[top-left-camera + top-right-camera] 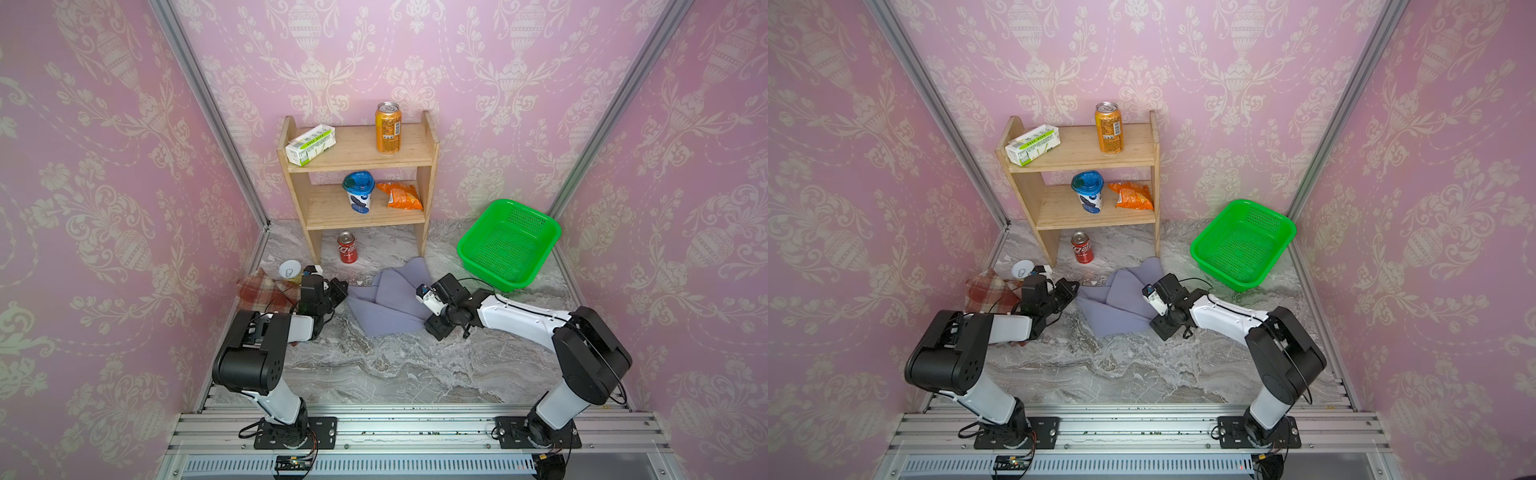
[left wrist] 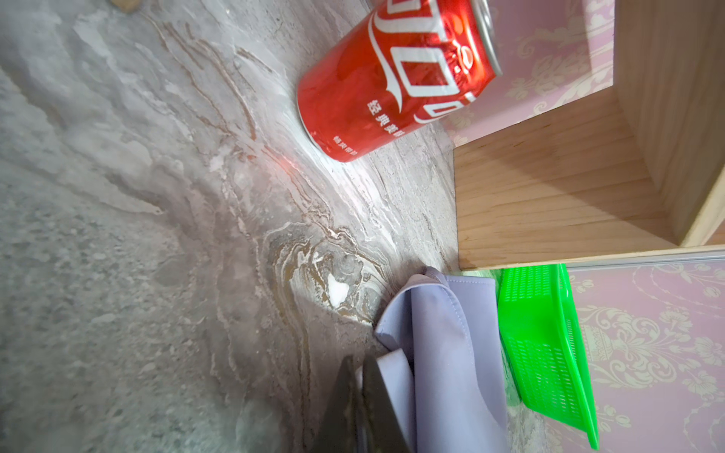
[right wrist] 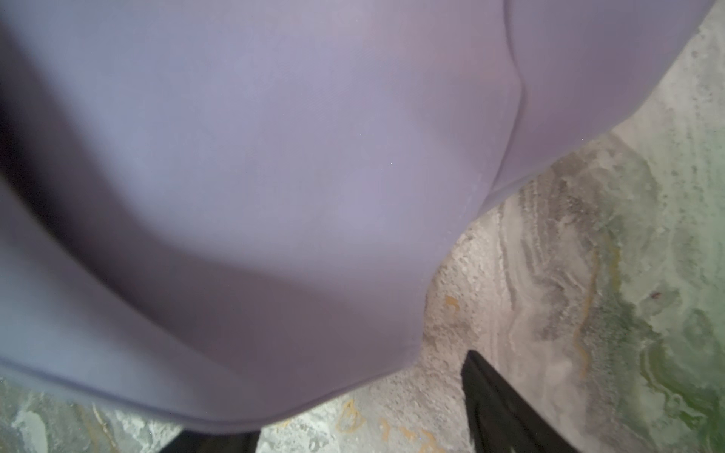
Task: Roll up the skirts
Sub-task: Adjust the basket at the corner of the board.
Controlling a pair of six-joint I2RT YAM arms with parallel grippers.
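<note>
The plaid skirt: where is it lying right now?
In both top views the plaid skirt lies on the tabletop's left side, partly hidden behind the left arm, a white-topped can at its far edge.

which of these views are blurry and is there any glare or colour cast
Right wrist view: the lavender skirt fills most of the frame, soft and shadowed; the marble tabletop has a green cast. Left wrist view: the red can is sharp with white glare, the near marble blurred. Both top views: evenly lit, soft shadows.
</note>
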